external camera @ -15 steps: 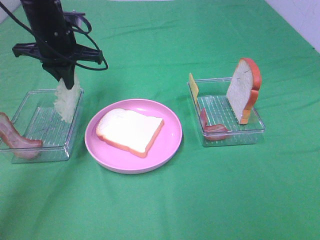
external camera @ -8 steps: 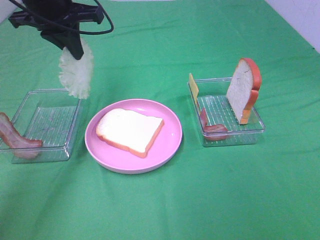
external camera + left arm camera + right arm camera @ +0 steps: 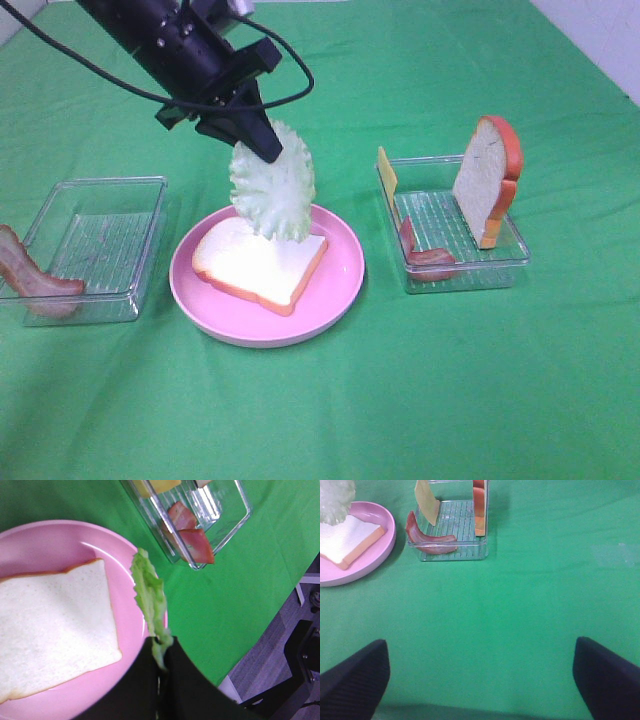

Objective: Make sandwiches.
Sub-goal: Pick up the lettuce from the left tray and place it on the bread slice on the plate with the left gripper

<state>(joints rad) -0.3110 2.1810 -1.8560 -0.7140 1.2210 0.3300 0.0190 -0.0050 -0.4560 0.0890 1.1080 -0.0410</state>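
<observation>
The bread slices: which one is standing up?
The bread slice in the right clear tray stands on edge; the other slice lies flat on the pink plate.

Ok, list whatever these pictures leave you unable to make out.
- The right hand: absent from the exterior high view; the right wrist view's bottom edge cuts its fingertips.
- The bacon strip in the left tray: cut by the exterior high view's left edge.
- The lettuce in the left hand: it overlaps the bread slice, so contact is unclear.
</observation>
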